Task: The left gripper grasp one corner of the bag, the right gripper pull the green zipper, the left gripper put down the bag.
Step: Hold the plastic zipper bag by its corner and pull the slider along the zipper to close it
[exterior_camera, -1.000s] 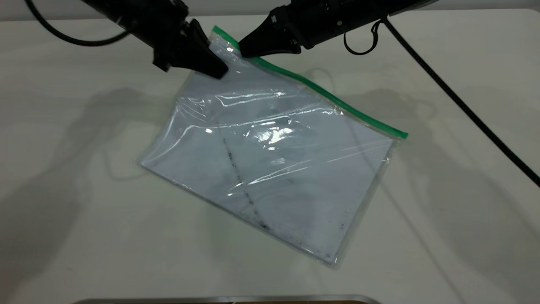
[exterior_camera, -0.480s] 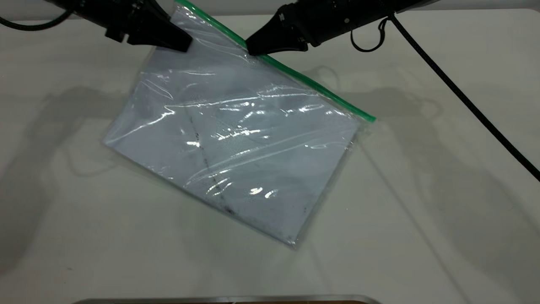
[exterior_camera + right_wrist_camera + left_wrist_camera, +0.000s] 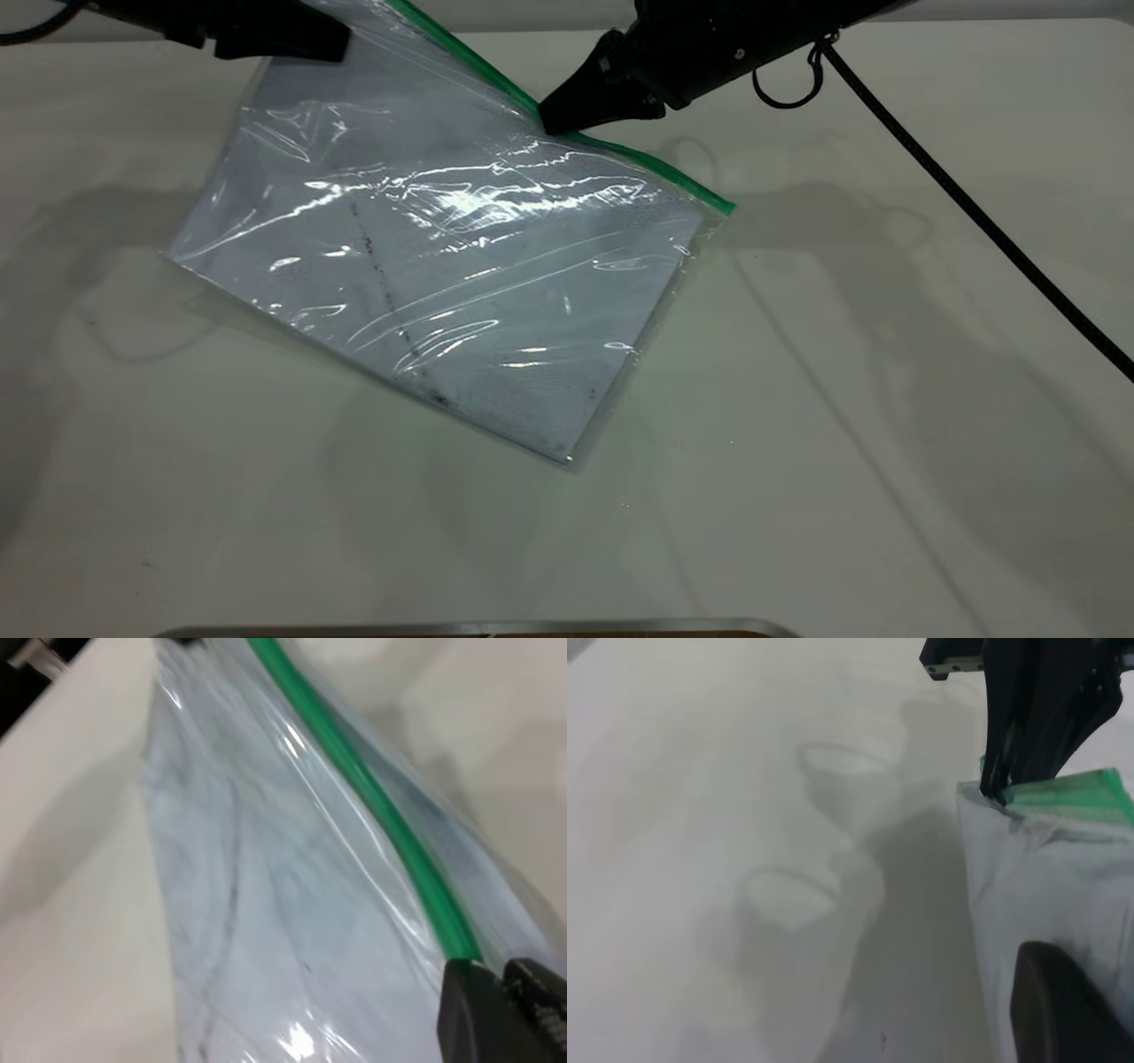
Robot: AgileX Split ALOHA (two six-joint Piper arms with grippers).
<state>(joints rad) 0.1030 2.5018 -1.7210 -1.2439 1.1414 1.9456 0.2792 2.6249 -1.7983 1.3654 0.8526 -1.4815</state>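
Observation:
The bag [image 3: 443, 266] is a clear pouch with a white sheet inside. Its far edge is lifted and its near corner rests on the table. The left gripper [image 3: 337, 46] is at the top left, shut on the bag's raised corner. One of its fingers [image 3: 1063, 1010] lies against the plastic in the left wrist view. The green zipper [image 3: 656, 168] runs along the far long edge. The right gripper [image 3: 551, 122] is shut on this strip, about midway along it. It also shows in the right wrist view [image 3: 496, 967], pinching the strip [image 3: 381, 806]. The slider tab is hidden.
The pale table [image 3: 886, 443] extends to the right and front of the bag. The right arm's black cable [image 3: 974, 213] runs diagonally across the right side. A metal edge [image 3: 478, 629] lies along the front.
The left gripper has moved left and up, dragging the bag leftward. The right gripper now sits farther along the green strip from the held corner.

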